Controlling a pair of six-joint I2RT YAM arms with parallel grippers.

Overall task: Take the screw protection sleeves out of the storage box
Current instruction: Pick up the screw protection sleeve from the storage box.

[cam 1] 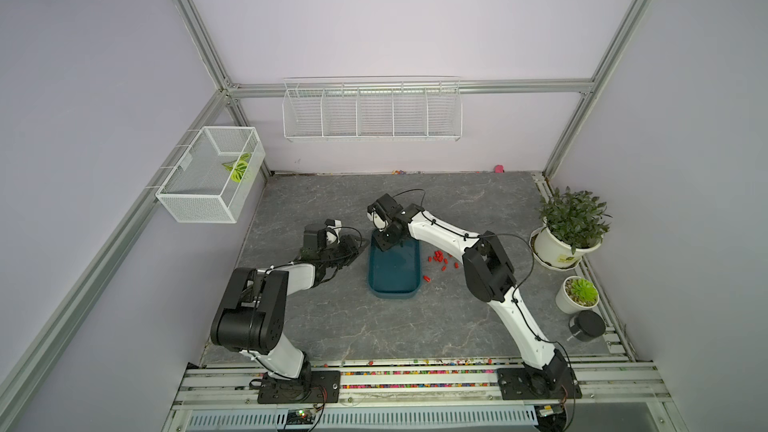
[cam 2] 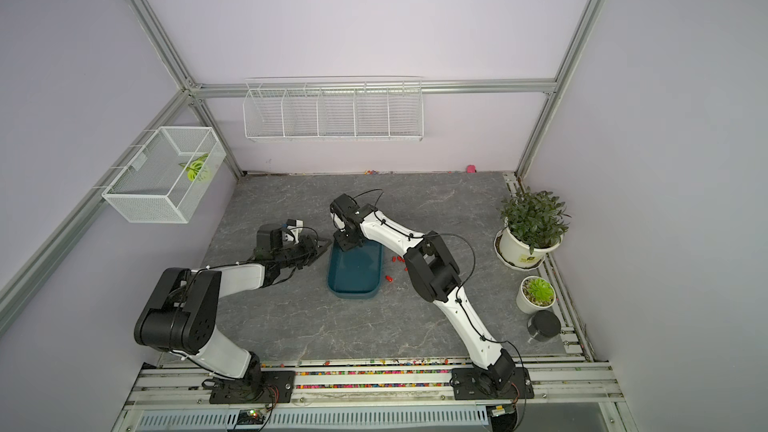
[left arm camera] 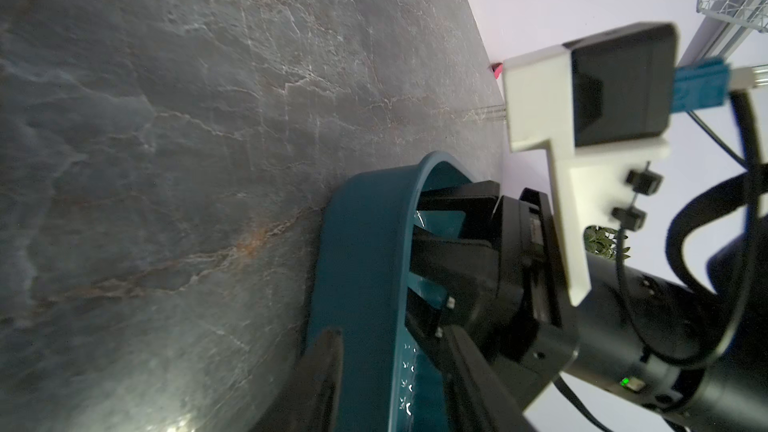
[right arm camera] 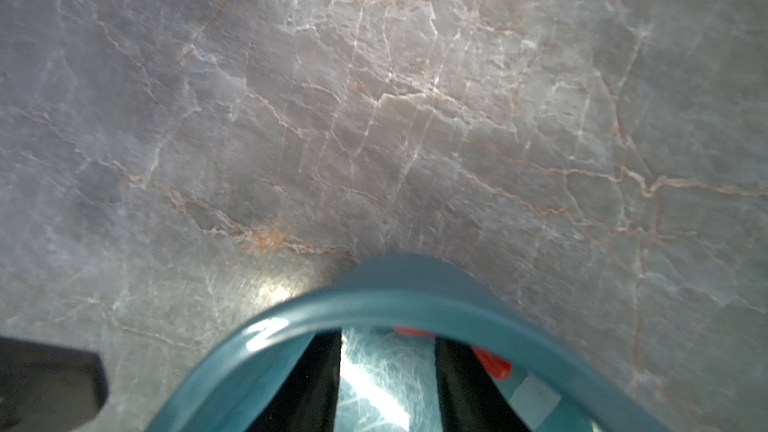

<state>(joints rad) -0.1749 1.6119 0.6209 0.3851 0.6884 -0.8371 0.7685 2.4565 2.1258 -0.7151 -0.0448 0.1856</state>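
Observation:
The dark teal storage box [cam 1: 394,280] [cam 2: 353,282] lies mid-table in both top views. Several red screw protection sleeves [cam 1: 441,259] [cam 2: 400,260] are scattered on the table just right of it. My left gripper [cam 1: 360,249] [left arm camera: 386,340] is open astride the box's left wall near its far corner, one finger [left arm camera: 322,367] outside and the other inside. My right gripper [cam 1: 385,243] [right arm camera: 384,344] reaches down into the box's far end, open, with the box's floor between its fingers. One sleeve [right arm camera: 493,364] lies inside the box beside a finger, and another [right arm camera: 413,331] lies against the end wall [right arm camera: 399,284].
Two potted plants [cam 1: 571,226] [cam 1: 579,295] and a black jar [cam 1: 587,325] stand along the right edge. White wire baskets [cam 1: 372,112] [cam 1: 212,174] hang on the walls. A pink blob [cam 1: 498,168] lies at the back wall. Coloured beads [cam 1: 415,372] fill the front rail.

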